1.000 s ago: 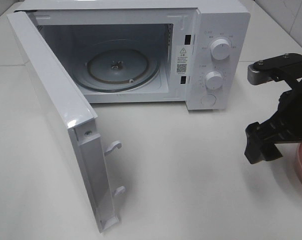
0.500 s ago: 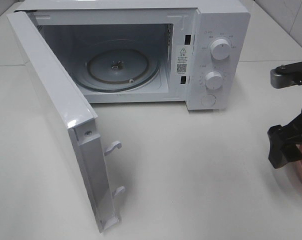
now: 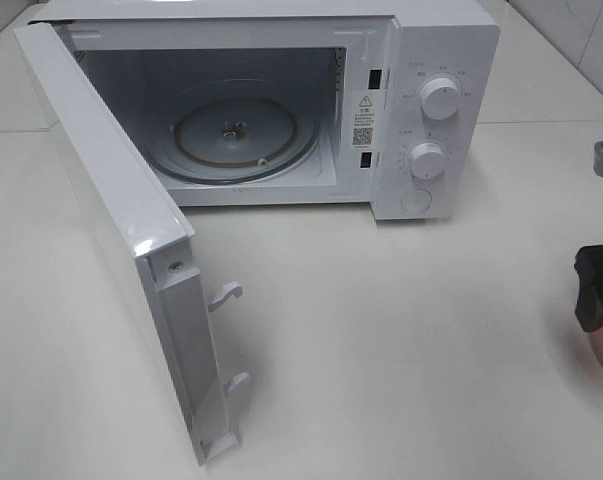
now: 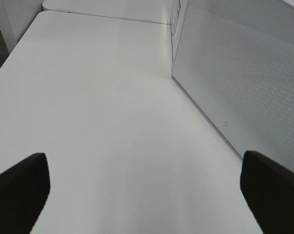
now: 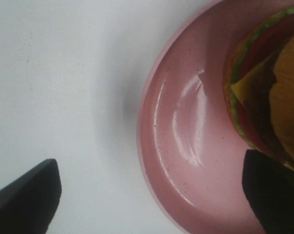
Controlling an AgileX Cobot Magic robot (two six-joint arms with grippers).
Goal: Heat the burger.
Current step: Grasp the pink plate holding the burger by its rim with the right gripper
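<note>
**Open microwave on a white worktop, burger on a pink plate beside it**

A white microwave point(image 3: 421, 100) stands at the back of a white worktop point(image 3: 401, 340). Its door point(image 3: 111, 220) is swung wide open to the left, hinged on that side, with two latch hooks showing on its free edge. Inside, a round glass turntable point(image 3: 243, 132) lies bare on the oven floor. Two white knobs sit one above the other on the control panel at the right, the upper knob point(image 3: 440, 98) over the lower knob point(image 3: 427, 160).

The burger point(image 5: 264, 92) sits on a round pink plate point(image 5: 186, 146) on the worktop, well apart from the microwave and to its right. In the high view only a sliver of the plate shows at the right edge and the burger itself is out of frame. The right wrist view shows it from above: a golden bun, dark patty, yellow cheese, red tomato and a green lettuce rim.

The right claw point(image 5: 149, 195) hangs over the plate's edge with its fingers spread wide and nothing between them. One finger is over bare worktop, the other over the plate beside the burger.

The left claw point(image 4: 147, 190) is also spread wide and holds nothing. It is above bare worktop, near a meshed white panel point(image 4: 244, 73) of the microwave.
</note>
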